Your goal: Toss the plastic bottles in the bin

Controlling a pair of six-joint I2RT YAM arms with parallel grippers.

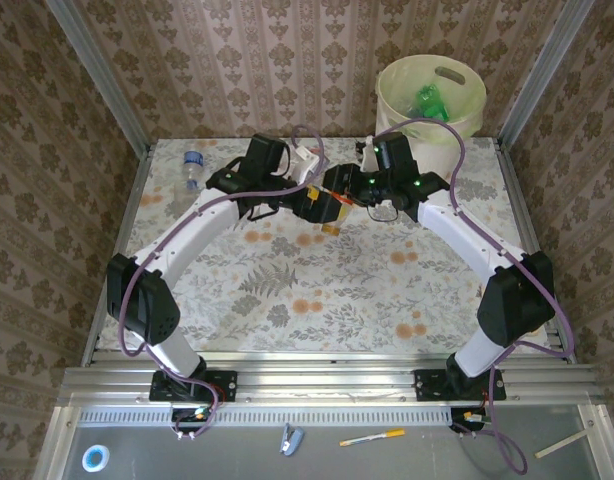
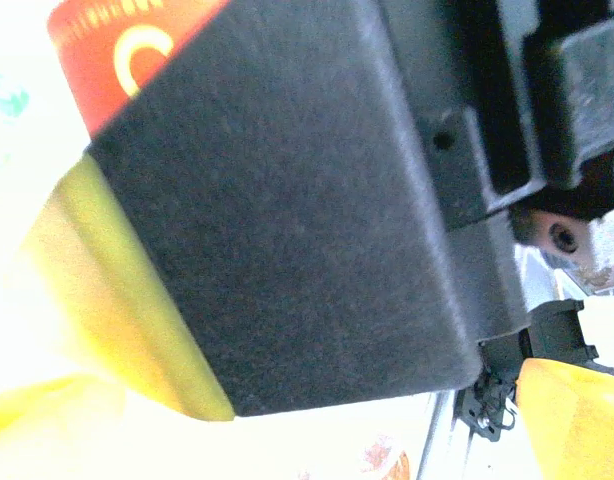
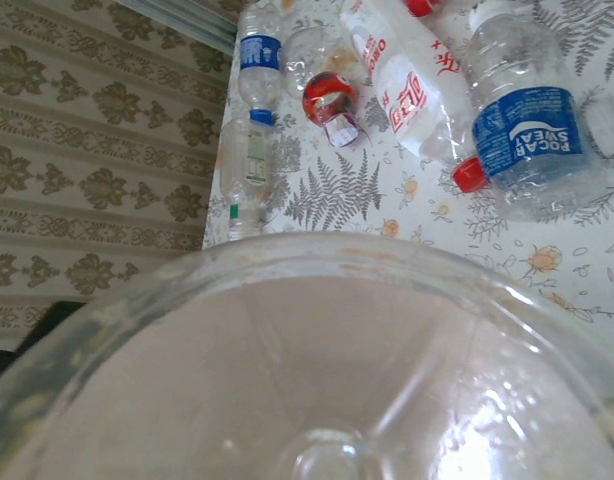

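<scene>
My two grippers meet above the back middle of the table. The right gripper [image 1: 361, 186] is shut on a clear plastic bottle [image 3: 327, 380], whose round base is close up in the right wrist view. The left gripper [image 1: 322, 200] stands open, its yellow fingertips [image 2: 572, 410] wide apart around the right gripper's black body, with a red label [image 2: 117, 55] behind. Several more bottles lie on the table: a blue-labelled one [image 3: 527, 130], a red-and-white one [image 3: 402, 85], a green-capped one [image 3: 245, 165]. The cream bin [image 1: 457, 115] stands at the back right, with a green bottle [image 1: 430, 100] inside.
A lone blue-labelled bottle [image 1: 192, 165] lies at the back left corner. Wallpapered walls and metal posts close in the table on three sides. Purple cables loop off both arms. Pens and a tape roll lie on the shelf below the arm bases.
</scene>
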